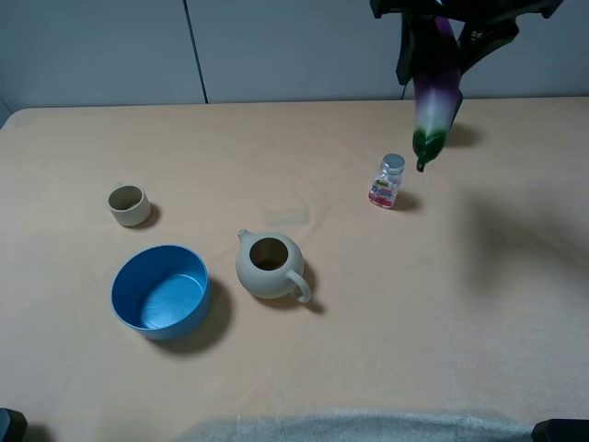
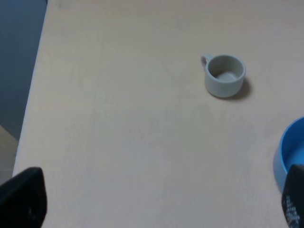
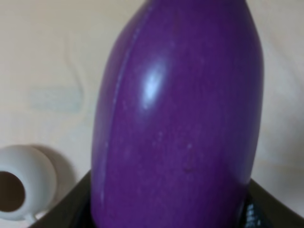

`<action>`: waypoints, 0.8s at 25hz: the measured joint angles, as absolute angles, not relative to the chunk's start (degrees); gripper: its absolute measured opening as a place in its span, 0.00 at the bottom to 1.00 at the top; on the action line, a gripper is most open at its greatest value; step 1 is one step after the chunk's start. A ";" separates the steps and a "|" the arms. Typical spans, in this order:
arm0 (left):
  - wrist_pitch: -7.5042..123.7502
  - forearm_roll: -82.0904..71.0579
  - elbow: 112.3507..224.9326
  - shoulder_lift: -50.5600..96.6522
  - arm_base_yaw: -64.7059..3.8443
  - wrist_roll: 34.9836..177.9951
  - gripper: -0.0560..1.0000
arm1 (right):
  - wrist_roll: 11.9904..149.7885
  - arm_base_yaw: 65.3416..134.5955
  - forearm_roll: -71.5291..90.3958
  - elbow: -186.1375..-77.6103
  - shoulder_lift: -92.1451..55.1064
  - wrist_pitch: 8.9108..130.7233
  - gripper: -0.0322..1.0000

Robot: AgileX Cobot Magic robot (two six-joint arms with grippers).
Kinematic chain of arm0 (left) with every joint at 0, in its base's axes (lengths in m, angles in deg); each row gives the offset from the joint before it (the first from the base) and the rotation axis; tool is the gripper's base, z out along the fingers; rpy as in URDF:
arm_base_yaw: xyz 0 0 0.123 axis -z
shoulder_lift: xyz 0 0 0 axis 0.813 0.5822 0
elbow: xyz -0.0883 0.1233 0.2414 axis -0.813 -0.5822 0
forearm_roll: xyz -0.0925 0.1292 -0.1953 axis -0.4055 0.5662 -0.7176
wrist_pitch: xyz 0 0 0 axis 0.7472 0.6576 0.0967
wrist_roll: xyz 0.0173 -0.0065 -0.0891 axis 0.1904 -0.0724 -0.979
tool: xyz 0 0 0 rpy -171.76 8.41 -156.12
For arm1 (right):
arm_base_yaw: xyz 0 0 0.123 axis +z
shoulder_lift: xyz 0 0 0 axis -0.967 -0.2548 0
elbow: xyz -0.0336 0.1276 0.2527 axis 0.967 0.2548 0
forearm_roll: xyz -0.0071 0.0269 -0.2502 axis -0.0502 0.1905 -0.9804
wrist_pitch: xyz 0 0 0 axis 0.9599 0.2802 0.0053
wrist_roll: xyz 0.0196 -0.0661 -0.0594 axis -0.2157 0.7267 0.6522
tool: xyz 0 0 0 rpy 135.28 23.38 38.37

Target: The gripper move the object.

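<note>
Blue bowl point(image 1: 161, 293) sits nearest, at seven o'clock; at one o'clock the right gripper point(image 1: 440, 55) clamps the eggplant point(image 1: 436, 92), hanging stem-down near a small bottle point(image 1: 387, 180), label unreadable. Left wrist view: left gripper point(image 2: 159, 197) spread open. Right wrist view: eggplant fills most of it.

We see a big flat peach-coloured table point(image 1: 460, 322). On its far side stands a plain pale grey wall point(image 1: 101, 46) with a thin dark line point(image 1: 194, 51) running down it.

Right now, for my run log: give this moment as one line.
right gripper: shut on glossy purple eggplant, hanging stem down near small clear bottle | left gripper: open, empty
</note>
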State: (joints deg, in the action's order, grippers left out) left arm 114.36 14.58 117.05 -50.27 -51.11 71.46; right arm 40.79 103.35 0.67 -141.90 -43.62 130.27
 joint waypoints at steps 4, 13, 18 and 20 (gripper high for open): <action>114.36 14.58 117.05 -50.27 -51.11 71.46 0.99 | 40.79 105.77 0.73 -146.62 -47.09 130.34 0.40; 114.36 14.58 117.05 -50.27 -51.11 71.46 0.99 | 40.74 109.73 1.54 -156.55 -55.39 130.34 0.40; 114.36 14.58 117.05 -50.27 -51.11 71.46 0.99 | 40.74 109.90 4.92 -160.75 -59.31 130.34 0.40; 114.36 14.58 117.05 -50.27 -51.11 71.46 0.99 | 40.74 110.21 5.42 -162.18 -60.53 130.34 0.40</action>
State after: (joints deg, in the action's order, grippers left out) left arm 114.36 14.58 117.05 -50.27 -51.11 71.46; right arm 40.74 110.21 5.42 -162.18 -60.53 130.34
